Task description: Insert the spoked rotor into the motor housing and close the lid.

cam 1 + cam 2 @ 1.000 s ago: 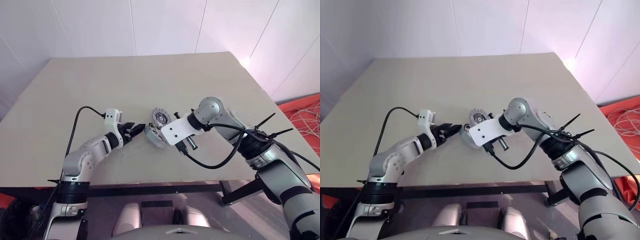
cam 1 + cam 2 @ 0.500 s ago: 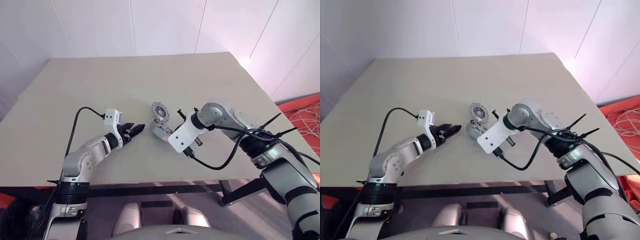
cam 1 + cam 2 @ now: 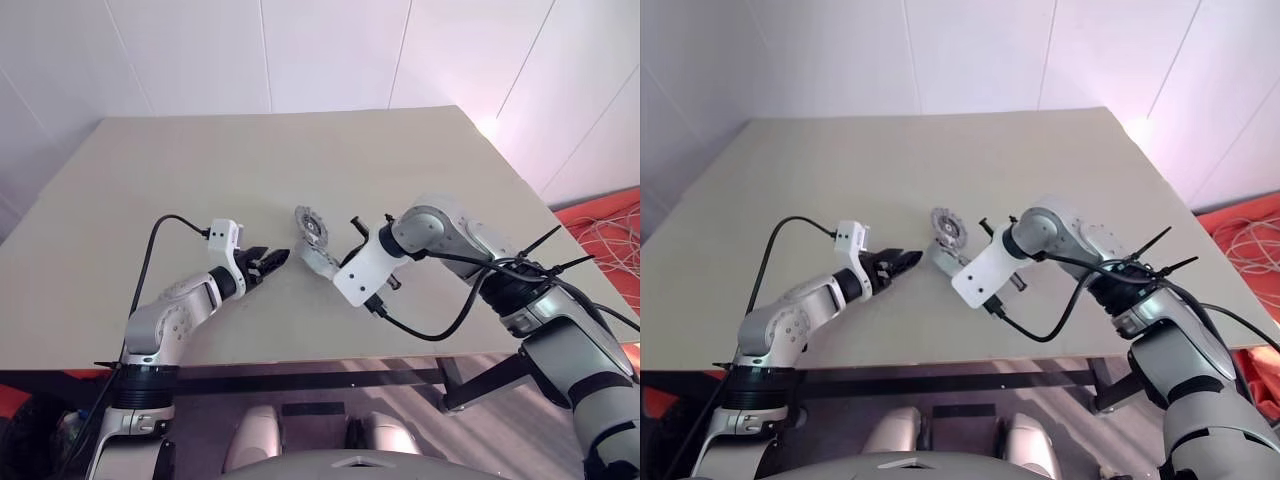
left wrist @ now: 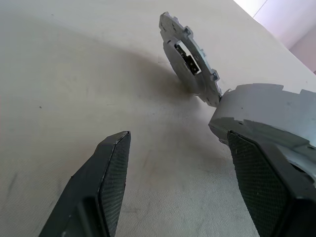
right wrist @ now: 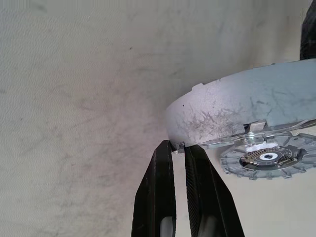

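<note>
My left gripper [image 3: 275, 261]: jaws wide apart, nothing between them, low over the desk [image 3: 200, 170].
My right gripper [image 5: 178, 146]: nearly shut, pinching the rim of the motor housing [image 5: 237, 111], held tilted above the desk.
Lid [image 3: 311, 226]: on edge just beyond the housing, hinged to it.
Change: I have drawn the housing away from my left gripper, and the lid now stands more upright.

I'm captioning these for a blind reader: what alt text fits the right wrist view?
The right gripper, fingers nearly shut, pinches the rim of a round grey metal housing above a beige table. A toothed grey disc with a dark centre sits just below the housing.
</note>
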Motion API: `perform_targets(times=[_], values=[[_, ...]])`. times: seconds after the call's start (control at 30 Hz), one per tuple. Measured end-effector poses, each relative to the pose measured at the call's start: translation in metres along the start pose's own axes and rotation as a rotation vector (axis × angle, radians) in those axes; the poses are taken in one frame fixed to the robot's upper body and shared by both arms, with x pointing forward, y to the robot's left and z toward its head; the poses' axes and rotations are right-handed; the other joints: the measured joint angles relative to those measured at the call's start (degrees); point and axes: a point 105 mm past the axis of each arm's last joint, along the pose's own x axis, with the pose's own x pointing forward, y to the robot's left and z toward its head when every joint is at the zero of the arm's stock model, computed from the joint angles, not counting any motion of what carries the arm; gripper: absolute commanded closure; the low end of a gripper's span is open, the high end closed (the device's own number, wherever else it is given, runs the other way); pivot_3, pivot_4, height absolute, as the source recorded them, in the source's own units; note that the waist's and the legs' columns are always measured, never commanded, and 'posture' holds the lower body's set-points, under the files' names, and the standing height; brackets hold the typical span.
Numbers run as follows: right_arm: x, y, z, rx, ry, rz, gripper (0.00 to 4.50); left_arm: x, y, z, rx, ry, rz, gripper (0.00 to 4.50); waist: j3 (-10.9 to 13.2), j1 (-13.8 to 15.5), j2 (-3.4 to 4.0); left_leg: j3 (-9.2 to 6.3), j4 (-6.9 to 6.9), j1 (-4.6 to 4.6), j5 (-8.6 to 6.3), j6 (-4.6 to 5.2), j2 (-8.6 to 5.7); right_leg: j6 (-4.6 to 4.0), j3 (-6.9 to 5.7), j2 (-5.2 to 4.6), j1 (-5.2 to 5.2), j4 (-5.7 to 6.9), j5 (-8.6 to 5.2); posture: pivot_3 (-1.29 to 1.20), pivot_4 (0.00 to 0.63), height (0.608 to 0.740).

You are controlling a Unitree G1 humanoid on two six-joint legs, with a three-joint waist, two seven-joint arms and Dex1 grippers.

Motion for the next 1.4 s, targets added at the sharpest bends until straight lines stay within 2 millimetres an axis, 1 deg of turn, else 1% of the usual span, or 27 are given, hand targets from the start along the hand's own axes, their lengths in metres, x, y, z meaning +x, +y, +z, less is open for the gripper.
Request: perform_targets(times=[0.07,0.2,0.27,0.3,0.33,0.43,0.57,0.77,0.97,1.07,1.3,1.4], values=[[-0.001,-0.002,0.001,-0.007,0.000,-0.005,3.78,0.000,0.000,0.000,0.000,0.000,0.000,1.19,0.00,0.01,0.00,0.00,0.02,0.00,0.00,0.00,0.00,0.00,0.00,0.00,-0.07,0.00,0.00,0.00,0.000,0.740],[-0.007,-0.011,0.001,-0.024,0.002,-0.038,2.52,-0.001,0.001,0.000,0.001,0.002,0.005,1.19,-0.01,0.11,-0.02,0.01,0.02,0.02,0.00,0.01,0.00,0.00,0.00,0.00,-0.06,0.00,0.00,0.00,0.000,0.740],[-0.007,-0.012,0.002,-0.024,0.001,-0.048,1.80,-0.001,0.002,0.000,0.001,0.002,0.006,1.19,-0.02,0.08,-0.03,0.01,0.03,0.03,-0.01,0.00,0.00,0.00,0.00,0.00,-0.01,0.00,0.00,0.00,0.000,0.740],[-0.007,-0.013,0.002,-0.025,-0.002,-0.055,1.52,-0.001,0.002,0.000,0.001,0.001,0.007,1.19,-0.02,0.05,-0.03,0.01,0.03,0.03,-0.01,0.00,0.00,0.00,0.00,0.00,-0.01,0.00,0.00,0.00,0.000,0.740],[-0.006,-0.014,0.003,-0.025,-0.004,-0.061,1.09,-0.001,0.002,0.000,0.001,0.000,0.009,1.19,-0.02,0.04,-0.03,0.01,0.03,0.02,0.00,-0.01,0.01,0.00,0.00,0.00,0.01,0.01,0.00,0.00,0.000,0.740],[-0.006,-0.015,0.003,-0.020,-0.006,-0.067,0.06,-0.001,0.002,0.000,0.000,0.000,0.012,1.19,-0.02,0.06,-0.03,0.01,0.03,0.02,0.00,-0.01,0.00,0.00,0.00,0.00,0.02,0.02,0.00,0.00,0.000,0.740],[-0.006,-0.017,0.004,-0.006,-0.014,-0.075,0.02,-0.001,0.003,0.000,0.002,0.001,0.014,1.19,-0.02,0.05,-0.03,0.02,0.03,0.02,0.00,-0.01,0.01,0.00,0.00,0.00,0.02,0.02,0.00,0.00,0.000,0.740],[-0.008,-0.026,0.008,0.063,-0.051,-0.117,0.02,-0.003,0.007,0.003,0.005,-0.004,0.030,1.19,-0.02,0.03,-0.03,0.02,0.03,0.02,0.00,-0.01,0.01,0.00,0.00,0.00,0.03,0.02,0.00,0.00,0.000,0.740],[-0.010,-0.033,0.010,0.133,-0.075,-0.149,0.02,-0.020,0.029,0.016,0.022,-0.041,0.112,1.19,-0.02,0.00,-0.04,0.02,0.03,0.05,-0.01,-0.02,0.01,0.00,0.00,0.00,0.04,0.02,0.00,0.00,0.000,0.740],[-0.011,-0.034,0.012,0.145,-0.082,-0.155,0.02,-0.025,0.035,0.017,0.020,-0.045,0.135,1.19,-0.02,0.02,-0.04,0.02,0.03,0.05,-0.01,-0.02,0.01,0.00,0.00,0.00,0.03,0.02,0.00,0.00,0.000,0.740],[-0.013,-0.036,0.014,0.172,-0.099,-0.166,0.02,-0.025,0.035,0.016,0.017,-0.045,0.137,1.19,-0.03,0.03,-0.05,0.02,0.02,0.06,-0.05,-0.14,0.01,0.00,0.00,0.00,0.06,0.03,0.00,0.00,0.000,0.740],[-0.016,-0.034,0.017,0.172,-0.129,-0.159,0.02,-0.025,0.035,0.016,0.015,-0.045,0.135,1.19,-0.03,0.07,-0.06,0.02,0.03,0.06,-0.04,-0.12,0.01,0.00,0.00,0.00,0.06,0.02,0.00,0.00,0.000,0.740]])
